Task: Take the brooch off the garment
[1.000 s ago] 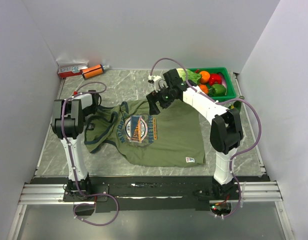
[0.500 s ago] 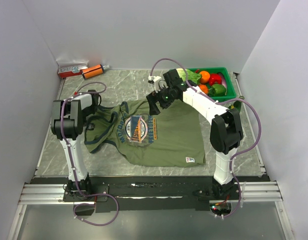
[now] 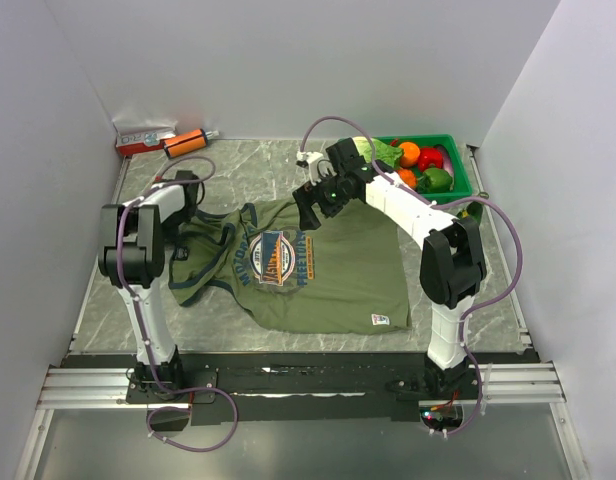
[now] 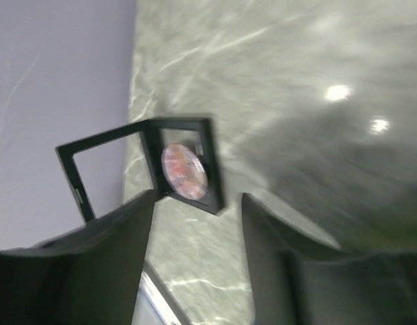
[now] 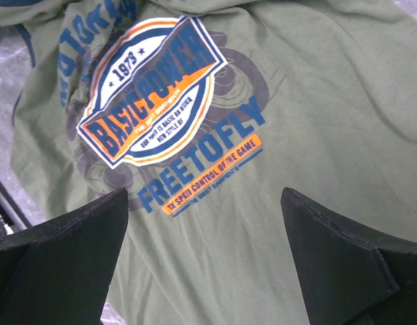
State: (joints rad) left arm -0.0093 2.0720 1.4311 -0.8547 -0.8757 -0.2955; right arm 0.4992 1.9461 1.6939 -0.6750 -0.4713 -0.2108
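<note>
The olive-green T-shirt [image 3: 338, 270] lies spread on the marble table, with its round chest print [image 3: 273, 255] and white hem label [image 3: 380, 320] showing. I see no brooch on the shirt in any view. My right gripper [image 3: 306, 212] hangs open and empty over the shirt's upper edge; in the right wrist view [image 5: 203, 196] its jaws stand wide apart above bare green cloth just below the print [image 5: 151, 95]. My left gripper [image 3: 195, 187] is off the shirt at the left edge of the table. In the left wrist view [image 4: 198, 196] it is open and empty over marble, just short of a black square case [image 4: 215, 183] holding a round pinkish-white disc [image 4: 185, 170].
A green bin [image 3: 464, 170] of toy fruit and vegetables stands at the back right, close behind my right arm. An orange cylinder [image 3: 186, 143] and a red-and-white box [image 3: 145, 140] lie at the back left. Walls close in on three sides.
My left gripper has moved only slightly. The right arm and the shirt have not moved.
</note>
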